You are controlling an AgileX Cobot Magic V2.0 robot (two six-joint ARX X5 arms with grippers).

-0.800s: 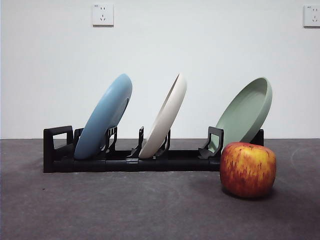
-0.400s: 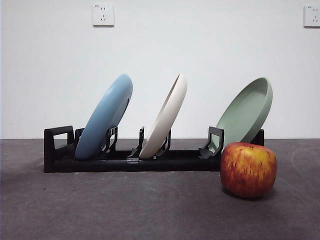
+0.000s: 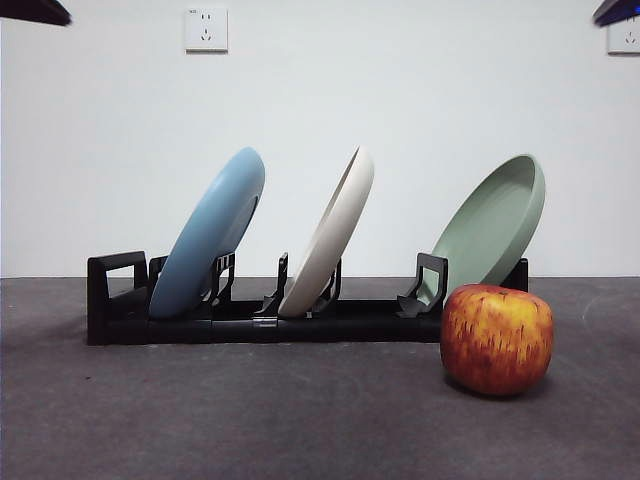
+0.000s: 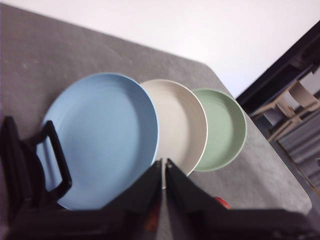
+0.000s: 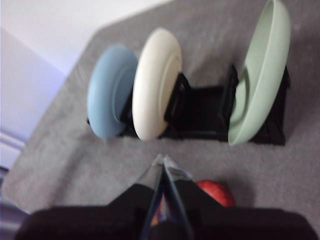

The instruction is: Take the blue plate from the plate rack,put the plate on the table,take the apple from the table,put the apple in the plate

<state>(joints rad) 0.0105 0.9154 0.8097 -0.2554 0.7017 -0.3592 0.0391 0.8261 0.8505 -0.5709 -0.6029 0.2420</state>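
The blue plate leans in the left slot of the black plate rack; it also shows in the left wrist view and the right wrist view. The red apple sits on the grey table in front of the rack's right end, and peeks out in the right wrist view. My left gripper is shut and empty, high above the rack. My right gripper is shut and empty, high above the table in front of the rack. Both show only as dark tips at the front view's top corners.
A cream-white plate stands in the rack's middle slot and a sage-green plate leans at its right end, just behind the apple. A white wall with sockets is behind the table.
Dark arm tips have come into the front view's top left and top right corners. The plates, rack and apple have not moved.
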